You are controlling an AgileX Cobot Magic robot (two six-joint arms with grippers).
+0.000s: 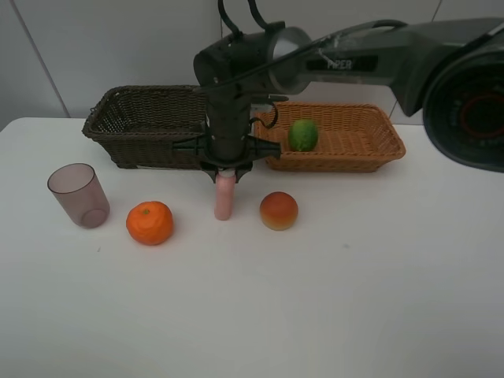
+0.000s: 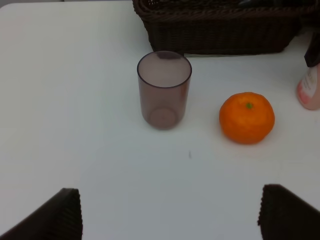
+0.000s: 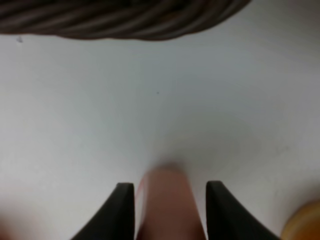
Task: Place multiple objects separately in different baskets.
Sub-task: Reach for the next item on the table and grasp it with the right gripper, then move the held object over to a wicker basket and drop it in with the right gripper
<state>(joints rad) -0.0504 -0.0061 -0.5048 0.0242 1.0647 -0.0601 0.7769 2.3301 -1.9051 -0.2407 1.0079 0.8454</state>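
Note:
A pink bottle [image 1: 224, 201] stands upright on the white table, between a tangerine [image 1: 150, 223] and an orange-red fruit [image 1: 279, 210]. My right gripper [image 1: 224, 175] comes down from above and is shut on the bottle's top. In the right wrist view its two fingers press against the sides of the bottle [image 3: 167, 205]. A purplish cup [image 1: 77, 195] stands at the left. A green lime [image 1: 302, 135] lies in the tan basket [image 1: 370, 153]. The dark basket [image 1: 134, 134] stands left of it. My left gripper [image 2: 170, 215] is open, short of the cup [image 2: 164, 90] and the tangerine [image 2: 247, 117].
The right arm reaches from the upper right over the tan basket. Both baskets stand side by side at the back of the table. The dark basket's wall [image 3: 125, 20] lies just beyond the bottle. The wide front half of the table is bare white.

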